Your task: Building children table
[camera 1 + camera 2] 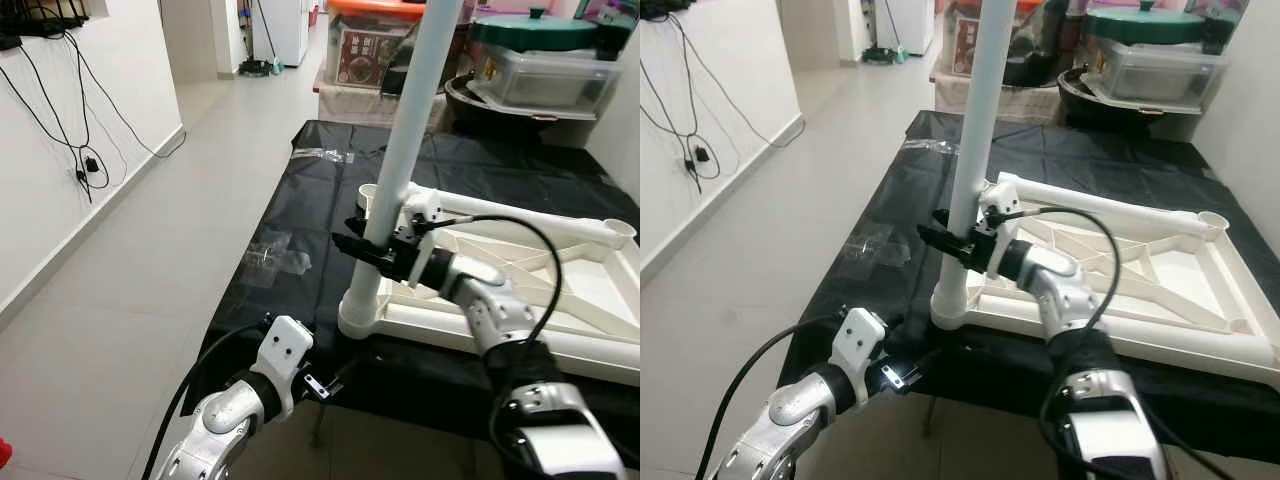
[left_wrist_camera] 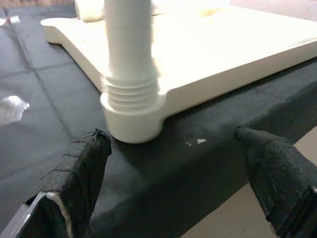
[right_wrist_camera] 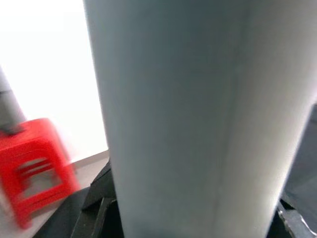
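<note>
A white plastic tabletop (image 1: pixel 590 300) lies upside down on a black cloth (image 1: pixel 310 200). One white table leg (image 1: pixel 410 130) stands upright in the threaded corner socket (image 1: pixel 362 318) nearest me. My right gripper (image 1: pixel 368 250) is shut on this leg a little above the socket; up close the leg (image 3: pixel 188 114) runs between its fingers. My left gripper (image 1: pixel 320 385) hangs low at the cloth's front edge, just short of the socket (image 2: pixel 132 116). It is open, its padded fingers (image 2: pixel 81 168) spread wide with nothing between them.
Clear plastic bags (image 1: pixel 275 258) lie on the cloth left of the tabletop. Storage boxes (image 1: pixel 370 45) and a green-lidded pot (image 1: pixel 535 30) are stacked behind. Tiled floor (image 1: pixel 150 250) and a wall with cables (image 1: pixel 85 165) are to the left. A red stool (image 3: pixel 34 163) stands nearby.
</note>
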Available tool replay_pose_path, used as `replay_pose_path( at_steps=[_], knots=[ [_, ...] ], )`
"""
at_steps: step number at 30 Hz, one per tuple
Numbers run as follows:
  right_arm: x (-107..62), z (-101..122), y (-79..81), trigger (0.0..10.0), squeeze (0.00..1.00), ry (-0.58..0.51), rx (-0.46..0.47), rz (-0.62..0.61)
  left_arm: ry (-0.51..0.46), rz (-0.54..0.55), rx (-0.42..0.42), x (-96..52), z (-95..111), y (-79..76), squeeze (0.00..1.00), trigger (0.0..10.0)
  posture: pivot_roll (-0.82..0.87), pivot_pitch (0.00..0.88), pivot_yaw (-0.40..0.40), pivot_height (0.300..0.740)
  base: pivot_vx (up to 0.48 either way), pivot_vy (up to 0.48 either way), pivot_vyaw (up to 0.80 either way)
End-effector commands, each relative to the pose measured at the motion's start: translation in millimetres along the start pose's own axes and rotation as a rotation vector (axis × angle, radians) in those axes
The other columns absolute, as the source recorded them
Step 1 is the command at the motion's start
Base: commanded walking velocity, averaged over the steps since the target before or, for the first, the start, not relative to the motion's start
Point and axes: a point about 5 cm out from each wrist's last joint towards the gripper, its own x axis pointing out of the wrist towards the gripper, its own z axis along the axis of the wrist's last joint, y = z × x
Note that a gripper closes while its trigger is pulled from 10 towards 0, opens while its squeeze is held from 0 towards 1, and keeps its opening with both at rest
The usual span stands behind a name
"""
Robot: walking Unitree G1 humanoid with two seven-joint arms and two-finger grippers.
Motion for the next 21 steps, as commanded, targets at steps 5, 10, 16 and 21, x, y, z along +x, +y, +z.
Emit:
replay_pose_path(
  at_steps=[5,10,16,21],
  knots=[
    [-60.5,-35,-39.8,0.0,0.00,0.077,-0.002,-1.017,0.018,0.006,-0.006,1.9,-8,3.1,0.00,10.0,0.11,0.003,-0.066,0.740,0.000,0.000,0.00],
    [-79.4,-50,-7.4,0.0,0.00,0.058,0.069,-1.244,0.021,0.000,-0.008,3.9,-9,2.8,0.00,10.0,0.11,0.004,-0.062,0.740,0.000,0.000,0.00],
    [-58.3,-48,10.7,2.6,0.00,0.014,0.132,-1.206,0.021,0.004,-0.010,4.0,-9,3.3,0.00,10.0,0.11,0.007,-0.067,0.740,0.000,0.000,0.00],
    [-36.5,-30,16.2,10.0,1.00,-0.099,0.069,-1.038,0.017,0.005,-0.011,4.4,-10,3.8,0.00,10.0,0.10,0.004,-0.067,0.740,0.000,0.000,0.00]
  ],
)
